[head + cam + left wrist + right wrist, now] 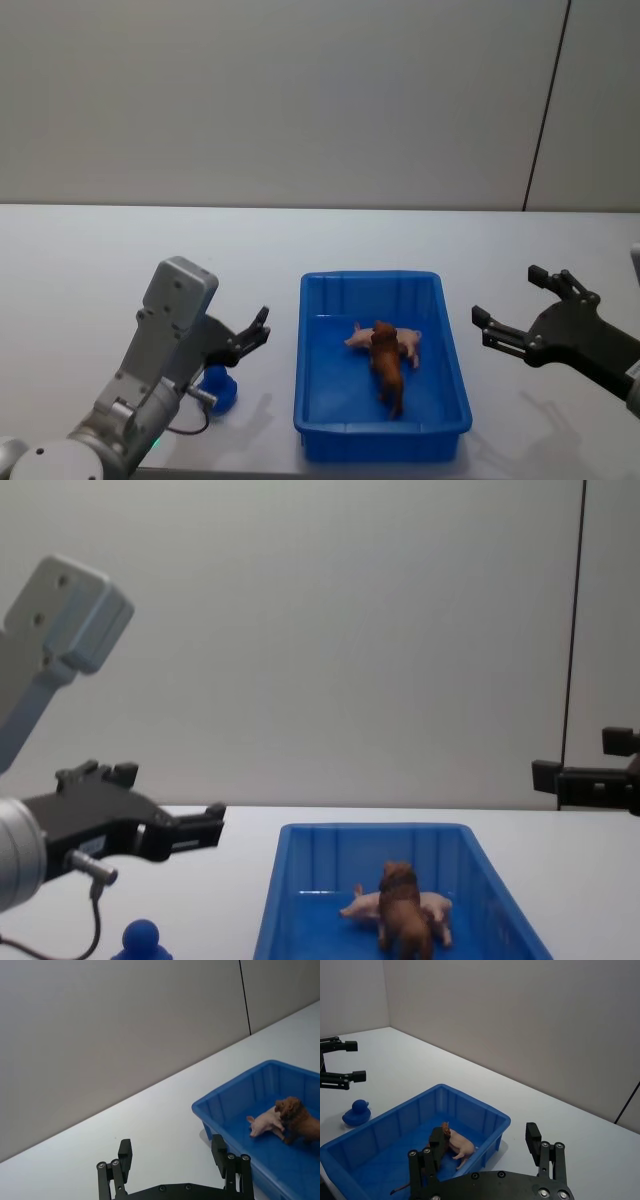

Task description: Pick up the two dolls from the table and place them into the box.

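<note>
Head view: with pig and lion in the box, the blue figure is seen near the front edge of the worktop, just beside the wide-open, empty left hand, well apart from the open, empty right hand.

The bright blue rectangular plastic bin is smooth and glossy, with soft highlights on its floor. The pale pink plastic pig and the brown maned plastic lion look smooth with a slight sheen, as does the dark blue round-headed plastic figure. The flat white desk is plain, smooth and faintly reflective. The left claw and right claw are matt black with small bright screw heads. The left arm's pale grey casing is matt.
</note>
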Robot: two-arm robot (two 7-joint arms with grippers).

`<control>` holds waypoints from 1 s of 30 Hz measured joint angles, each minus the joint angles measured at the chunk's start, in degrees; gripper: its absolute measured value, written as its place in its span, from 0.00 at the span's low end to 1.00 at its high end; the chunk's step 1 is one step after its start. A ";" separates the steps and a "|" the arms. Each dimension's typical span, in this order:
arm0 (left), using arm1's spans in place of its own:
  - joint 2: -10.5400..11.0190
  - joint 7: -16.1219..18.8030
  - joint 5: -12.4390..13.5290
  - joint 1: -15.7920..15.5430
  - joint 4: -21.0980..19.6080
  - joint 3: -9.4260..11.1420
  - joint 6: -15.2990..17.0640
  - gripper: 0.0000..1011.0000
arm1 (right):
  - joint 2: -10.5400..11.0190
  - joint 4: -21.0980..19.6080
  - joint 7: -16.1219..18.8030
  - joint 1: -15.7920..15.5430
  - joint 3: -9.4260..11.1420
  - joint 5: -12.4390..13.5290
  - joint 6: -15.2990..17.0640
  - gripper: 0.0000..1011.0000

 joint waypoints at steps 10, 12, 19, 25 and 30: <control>0.45 -2.67 -0.76 0.29 3.32 -0.54 0.34 0.99 | 0.10 -0.06 0.02 -0.10 0.07 0.07 -0.07 0.99; 0.48 -3.11 -0.85 0.33 3.79 -0.59 0.36 0.99 | 0.11 -0.08 0.02 -0.11 0.08 0.08 -0.08 0.99; 0.80 -4.84 -1.50 0.81 5.63 -0.84 0.48 0.99 | 0.14 -0.12 0.02 -0.15 0.10 0.12 -0.08 0.99; 1.37 -5.70 -2.31 1.61 6.12 -1.08 0.56 0.99 | 0.17 -0.13 0.02 -0.17 0.10 0.12 -0.09 0.99; 1.79 -6.13 -2.90 2.32 6.38 -1.24 0.59 0.99 | 0.18 -0.13 0.02 -0.18 0.09 0.12 -0.08 0.99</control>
